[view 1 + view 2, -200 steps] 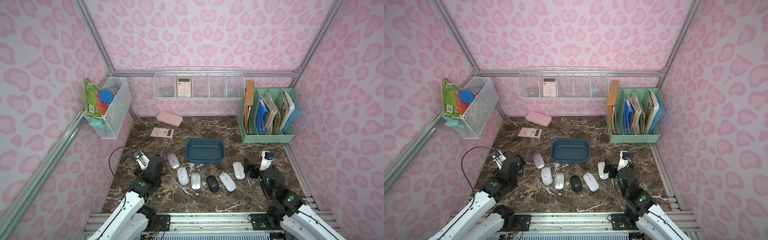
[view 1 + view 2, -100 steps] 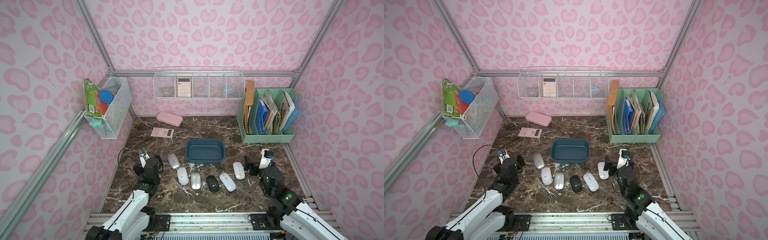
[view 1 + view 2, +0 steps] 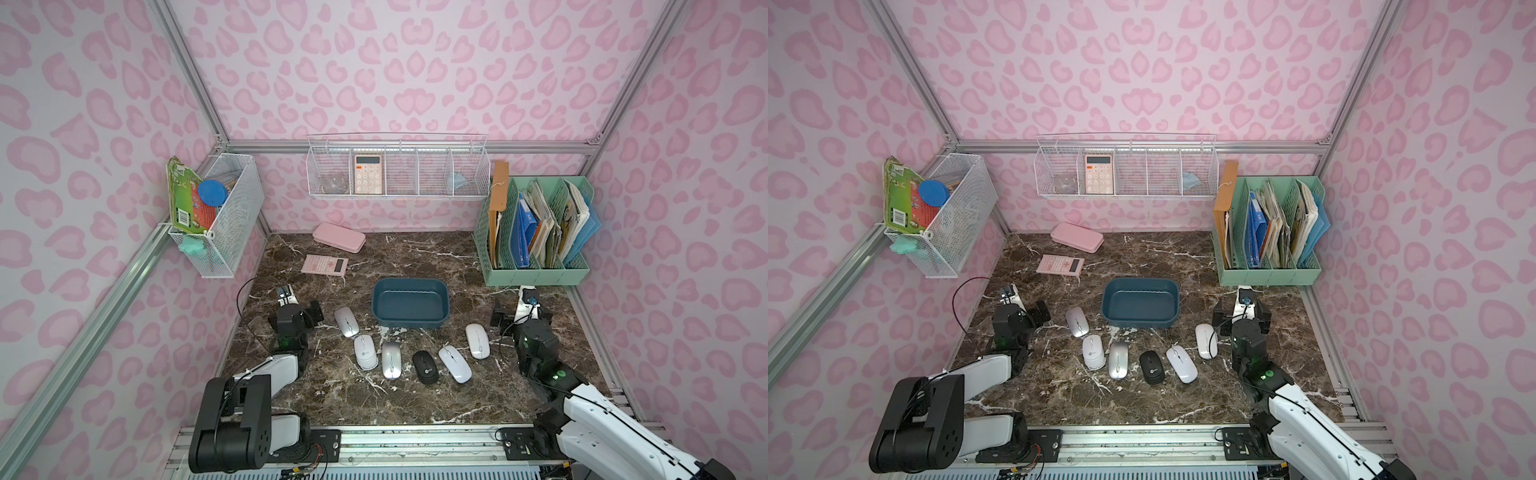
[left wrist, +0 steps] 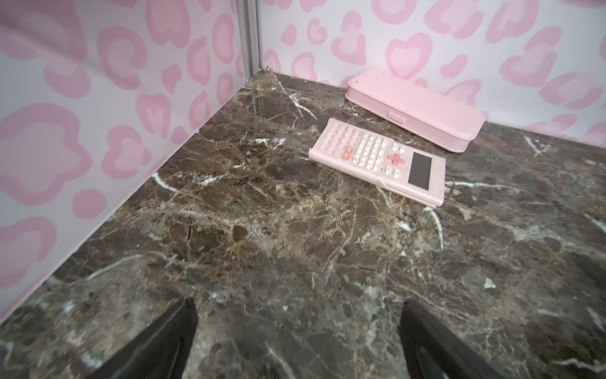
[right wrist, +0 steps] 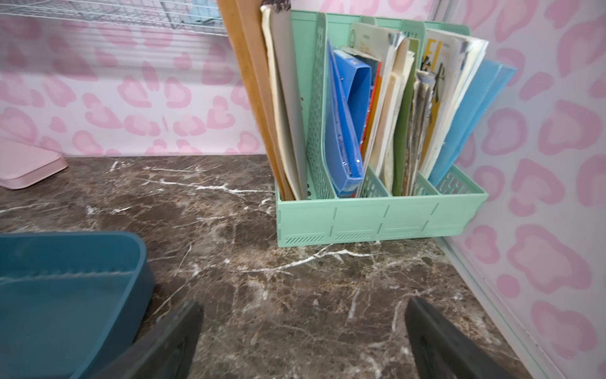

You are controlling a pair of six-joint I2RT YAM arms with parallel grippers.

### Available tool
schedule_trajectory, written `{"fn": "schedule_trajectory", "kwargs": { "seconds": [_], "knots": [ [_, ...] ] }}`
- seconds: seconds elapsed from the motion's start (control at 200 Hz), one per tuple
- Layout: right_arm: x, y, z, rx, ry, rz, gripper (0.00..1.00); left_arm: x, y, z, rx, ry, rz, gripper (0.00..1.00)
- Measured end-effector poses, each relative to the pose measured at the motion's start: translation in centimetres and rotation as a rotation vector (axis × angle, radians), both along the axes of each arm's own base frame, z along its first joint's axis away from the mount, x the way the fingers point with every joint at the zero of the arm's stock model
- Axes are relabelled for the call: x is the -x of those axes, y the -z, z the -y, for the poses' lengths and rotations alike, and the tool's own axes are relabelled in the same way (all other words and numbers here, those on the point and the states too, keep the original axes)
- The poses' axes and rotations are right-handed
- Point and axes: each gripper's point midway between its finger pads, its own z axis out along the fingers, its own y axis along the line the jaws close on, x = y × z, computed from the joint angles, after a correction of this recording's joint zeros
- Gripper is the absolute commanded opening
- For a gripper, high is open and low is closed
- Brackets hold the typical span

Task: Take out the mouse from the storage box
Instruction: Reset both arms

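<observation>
On the dark marble counter (image 3: 415, 257) the storage box (image 3: 411, 322), long axis 9-to-3, looks empty; six mice (image 3: 390, 359) arc across the counter at its 6 o'clock. The left end effector (image 3: 297, 313) at its 9 and the right end effector (image 3: 521, 318) at its 3 gape wide, holding nothing, about equally near.

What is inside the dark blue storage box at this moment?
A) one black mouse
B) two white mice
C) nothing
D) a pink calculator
C: the storage box shows only its bare floor in both top views, and the black mouse lies on the table in front of it.
</observation>
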Motion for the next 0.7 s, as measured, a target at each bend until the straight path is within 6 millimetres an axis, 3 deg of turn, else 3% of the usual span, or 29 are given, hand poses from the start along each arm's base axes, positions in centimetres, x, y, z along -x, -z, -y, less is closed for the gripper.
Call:
{"fn": "schedule_trajectory", "kwargs": {
  "seconds": [0.18,0.335,0.59,0.7],
  "knots": [
    [-1.1,1.1,1.9,0.048,0.071,0.001,1.00,-1.9,3.8,-0.3,0.029,0.050,-0.072,0.99],
    [-2.4,2.9,3.1,0.095,0.121,-0.034,1.00,-4.0,0.8,0.1,0.032,0.088,0.004,1.00],
    [-2.1,7.9,7.8,0.085,0.216,-0.069,1.00,-3.6,1.8,0.5,0.051,0.107,-0.050,1.00],
    [-2.2,7.7,8.7,0.058,0.227,-0.018,1.00,-3.6,1.9,0.5,0.052,0.108,-0.055,1.00]
  ]
}}
